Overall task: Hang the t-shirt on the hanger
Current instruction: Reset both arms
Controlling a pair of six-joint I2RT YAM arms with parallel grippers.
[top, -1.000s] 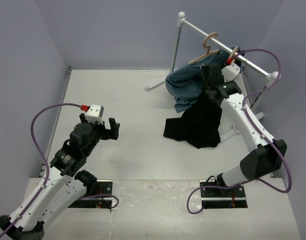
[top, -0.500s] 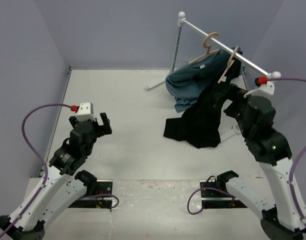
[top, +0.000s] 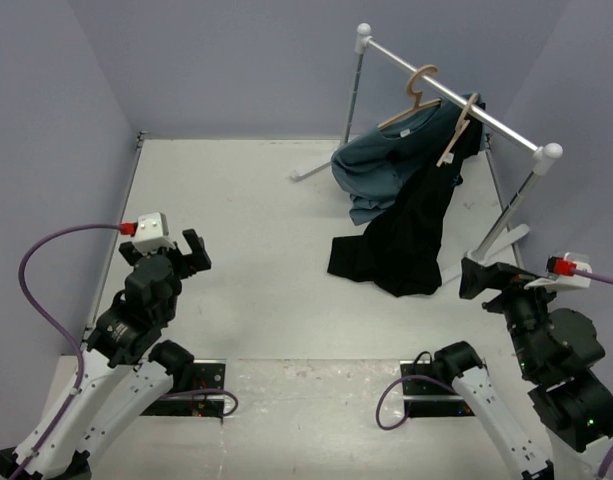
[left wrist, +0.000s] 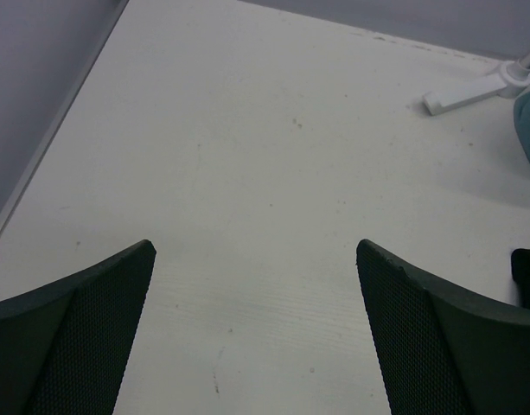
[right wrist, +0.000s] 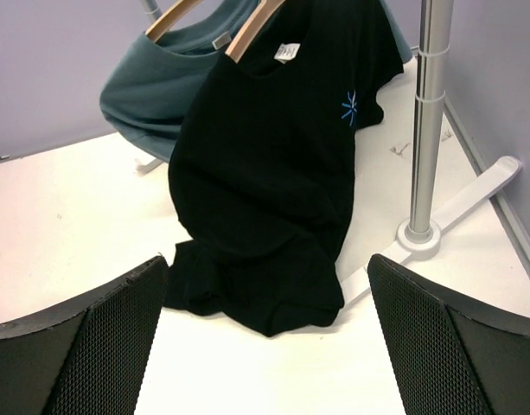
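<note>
Your left end effector [top: 193,250] hangs open over the counter [top: 256,200]. The t-shirt [top: 406,235], light and floppy, drapes from the hanger [top: 456,135], hem pooled below; take it by bunched fabric near the collar. Your right end effector [top: 481,278] stands open, apart.

Matt black cloth t-shirt [right wrist: 265,173], seemingly wooden hanger [right wrist: 247,35]

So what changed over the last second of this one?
The right fingers opened, let go up at the hanger, and that arm drew back from the rail to the near right corner. The left fingers, open throughout, backed off toward the near left. The t-shirt stayed on the hanger, hem on the table; the teal shirt did not move.
</note>
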